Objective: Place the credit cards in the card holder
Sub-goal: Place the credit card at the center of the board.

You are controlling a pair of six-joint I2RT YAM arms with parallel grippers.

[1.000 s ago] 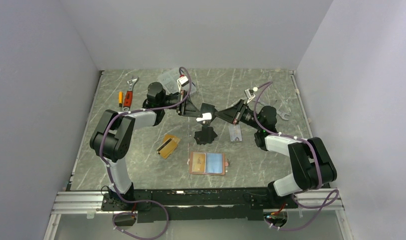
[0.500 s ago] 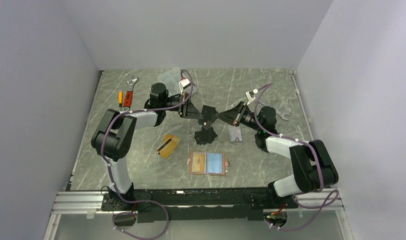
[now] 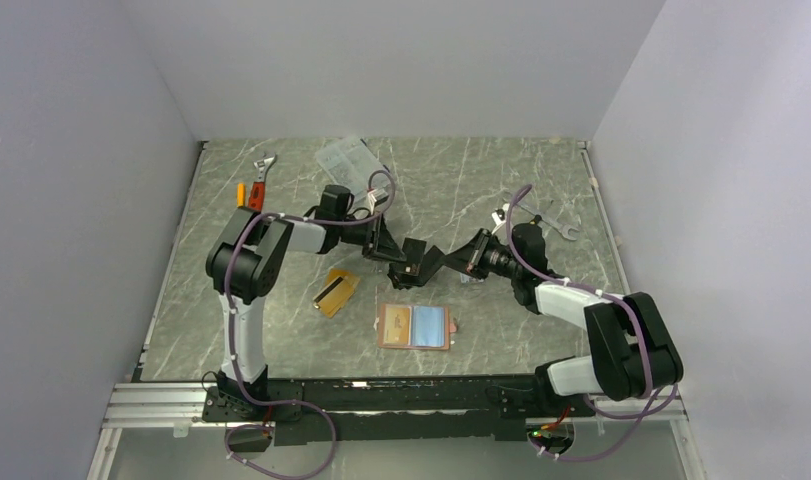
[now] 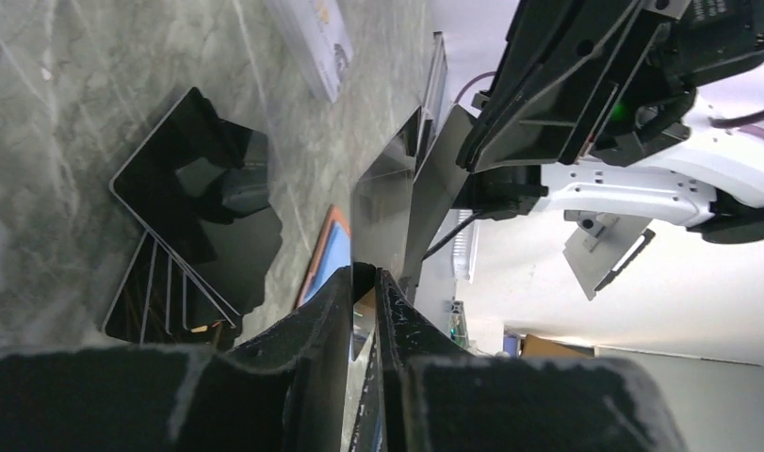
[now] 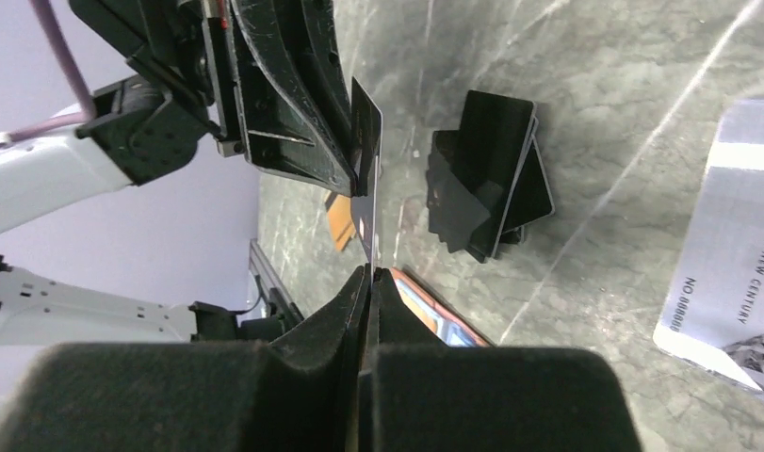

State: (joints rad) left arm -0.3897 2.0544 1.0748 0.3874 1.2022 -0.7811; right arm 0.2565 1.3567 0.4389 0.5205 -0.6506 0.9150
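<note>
Nearest the arm bases you have the card holder lying open, with the orange-gold cards just beyond it to the left, not touching it. Farther out, above the black pile, the right gripper pinches a black card held on edge. The left gripper fingers flank the card's other end with a slim gap, and you cannot tell whether they grip.

on the silver-grey card lying on the table, "new century" and a partly legible "no" number
</note>
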